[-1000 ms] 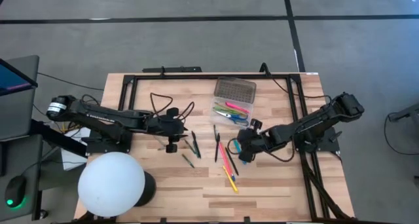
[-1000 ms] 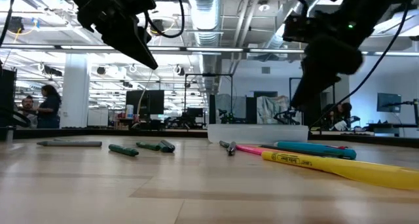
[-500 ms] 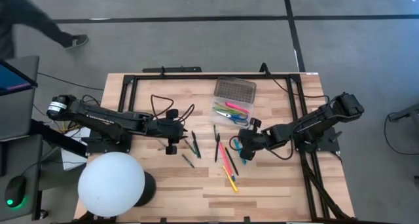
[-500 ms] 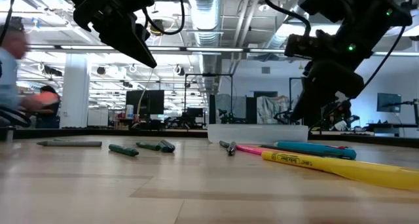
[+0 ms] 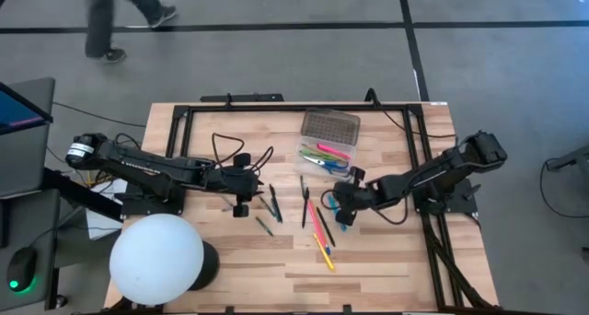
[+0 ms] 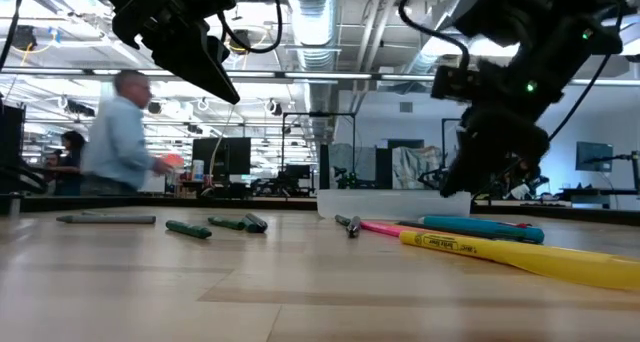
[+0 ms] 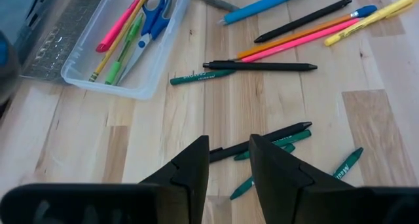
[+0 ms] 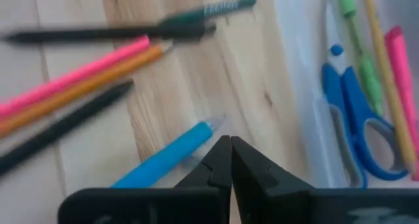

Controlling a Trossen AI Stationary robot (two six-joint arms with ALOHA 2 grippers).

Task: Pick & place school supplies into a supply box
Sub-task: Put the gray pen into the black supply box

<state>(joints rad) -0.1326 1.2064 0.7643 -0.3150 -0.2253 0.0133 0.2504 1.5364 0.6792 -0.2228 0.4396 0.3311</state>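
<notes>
Crowded middle, open wood along the lower edge

In the high view, loose pens [image 5: 317, 225] lie fanned across the table's centre, with the supply box [image 5: 327, 156] just above them and the right gripper [image 5: 344, 207] low beside them, fingers pressed together. The left gripper [image 5: 241, 197] hangs centre-left over bare wood. A white globe [image 5: 156, 258] blocks the lower left. Bare table [image 5: 386, 269] lies open at lower right; a black frame [image 5: 276, 106] rims the top.
</notes>
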